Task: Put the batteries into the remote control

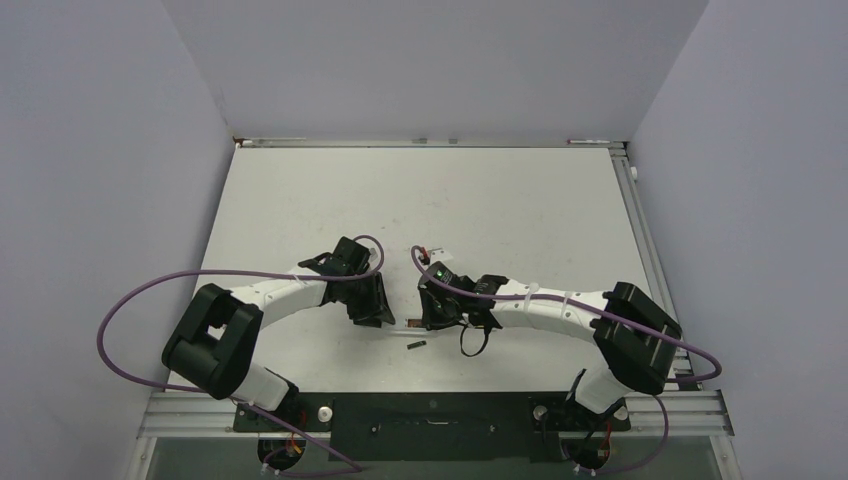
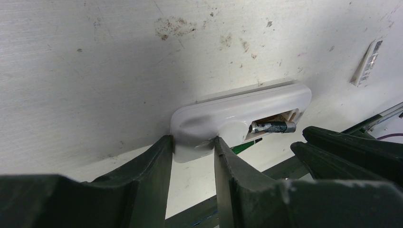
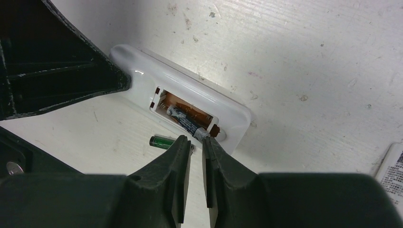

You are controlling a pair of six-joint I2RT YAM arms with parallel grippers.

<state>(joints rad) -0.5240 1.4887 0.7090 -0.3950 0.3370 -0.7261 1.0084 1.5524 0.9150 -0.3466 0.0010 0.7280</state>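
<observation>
White remote (image 3: 199, 90) lies open side up mid-frame on the bench (image 3: 309, 57), with the left end effector (image 2: 192, 143) clamped on its end. First battery (image 3: 187, 122) is tilted in the compartment, not yet seated. Second battery (image 3: 164, 141) is loose on the bench just below. Right end effector (image 3: 196, 141) is nearly closed on nothing at the tilted battery's tip. Roughly half done.

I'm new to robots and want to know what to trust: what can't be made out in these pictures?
- Top view: the arms mostly hide the remote control.
- Right wrist view: the right fingers cover the tilted battery's tip, so grip is unclear; the loose battery is half covered.
- Left wrist view: the left fingers hide the remote's near end.
</observation>
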